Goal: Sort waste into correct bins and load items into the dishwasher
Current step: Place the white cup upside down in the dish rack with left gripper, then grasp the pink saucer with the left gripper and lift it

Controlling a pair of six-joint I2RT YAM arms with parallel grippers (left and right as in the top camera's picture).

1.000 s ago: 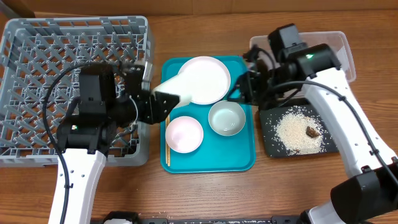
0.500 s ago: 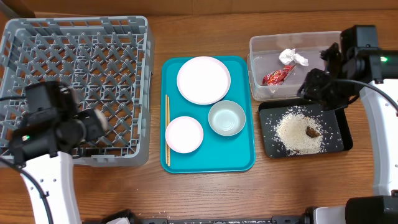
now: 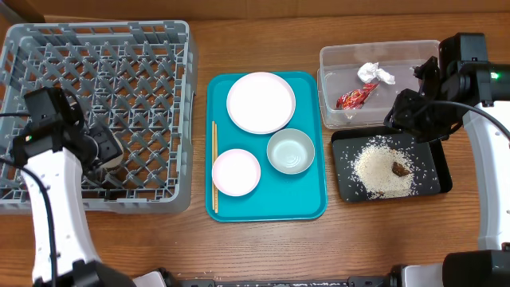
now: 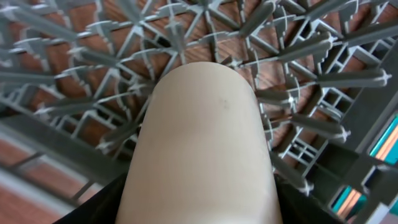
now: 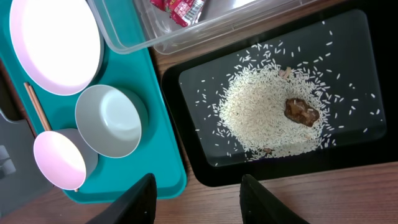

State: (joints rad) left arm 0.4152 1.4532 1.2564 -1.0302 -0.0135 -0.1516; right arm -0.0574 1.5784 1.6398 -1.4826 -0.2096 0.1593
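Overhead: rack (image 3: 96,48) upper left, with the left gripper (image 3: 110,150) over its lower left part. Teal tray (image 3: 271,203) at centre carries plate (image 3: 260,102), bowl (image 3: 290,151), pink cup and chopsticks (image 3: 213,163). Tub (image 3: 327,80) upper right holds wrapper (image 3: 351,97) and tissue (image 3: 374,73). Rice (image 3: 382,167) lies in the black tray (image 3: 430,185) below it. Right gripper (image 3: 413,115) is over that tray's top edge.

Left wrist: cup (image 4: 202,143) grasped, over the rack lattice.

Right wrist: fingers (image 5: 142,199) apart, nothing between them.

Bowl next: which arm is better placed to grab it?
Right, probably. The right hand is open and empty above the black tray, near the bowl on the teal tray. The left hand holds the white cup over the dish rack.
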